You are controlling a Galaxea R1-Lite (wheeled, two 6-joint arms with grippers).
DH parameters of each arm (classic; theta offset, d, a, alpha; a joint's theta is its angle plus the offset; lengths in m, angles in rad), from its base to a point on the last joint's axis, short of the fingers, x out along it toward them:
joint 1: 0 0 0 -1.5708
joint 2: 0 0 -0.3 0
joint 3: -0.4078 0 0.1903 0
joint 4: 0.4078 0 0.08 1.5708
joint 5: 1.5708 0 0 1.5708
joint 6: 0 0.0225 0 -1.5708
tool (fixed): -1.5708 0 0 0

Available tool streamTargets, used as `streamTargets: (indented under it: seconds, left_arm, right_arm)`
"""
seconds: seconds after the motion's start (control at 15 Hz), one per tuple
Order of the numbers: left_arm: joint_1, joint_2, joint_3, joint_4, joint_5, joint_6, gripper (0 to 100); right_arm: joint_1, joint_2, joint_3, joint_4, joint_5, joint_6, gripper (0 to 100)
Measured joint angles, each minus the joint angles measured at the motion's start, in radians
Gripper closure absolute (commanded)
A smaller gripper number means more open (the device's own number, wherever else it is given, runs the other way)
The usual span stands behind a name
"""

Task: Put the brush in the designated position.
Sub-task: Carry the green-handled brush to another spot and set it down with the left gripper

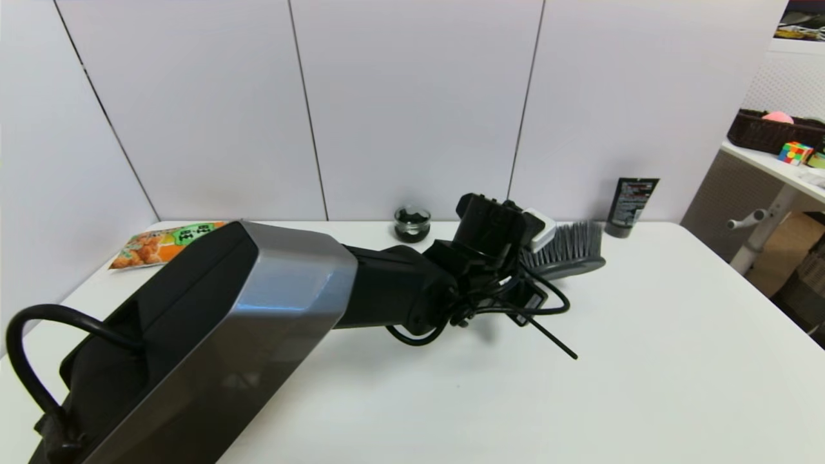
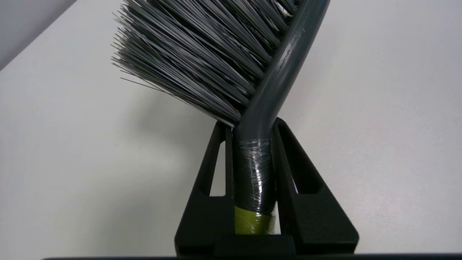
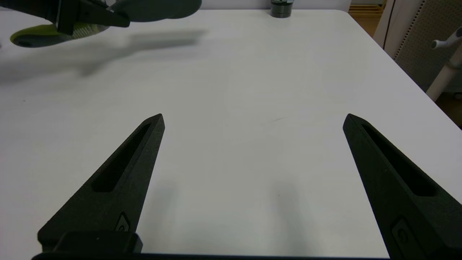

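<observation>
brush was held above the white surface toward its far edge, bristles up, near a black tube. left claw was clenched on the grey neck; lowering it level before release seemed wise. right claw sat spread and idle.

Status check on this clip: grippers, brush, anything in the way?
Left gripper shut on brush, held above table. Right gripper open, idle over bare table. Black tube stands just beyond the bristles.

The brush, with dark grey bristles and a grey-and-lime handle, hangs above the table right of frame centre, bristles pointing up.
</observation>
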Motion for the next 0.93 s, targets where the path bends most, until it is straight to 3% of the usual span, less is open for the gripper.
streamTargets:
  seconds: [0.33,0.73,0.93]
  left_arm:
    - [-0.017,-0.134,0.071,0.119,-0.003,-0.001,100]
    - [-0.031,-0.387,0.412,0.139,0.004,-0.016,100]
    - [-0.032,-0.498,0.557,0.136,0.015,-0.092,100]
  right_arm:
    - [0.000,0.000,0.000,0.000,0.000,0.000,0]
    - [0.000,0.000,0.000,0.000,0.000,0.000,0]
    - [0.000,0.000,0.000,0.000,0.000,0.000,0]
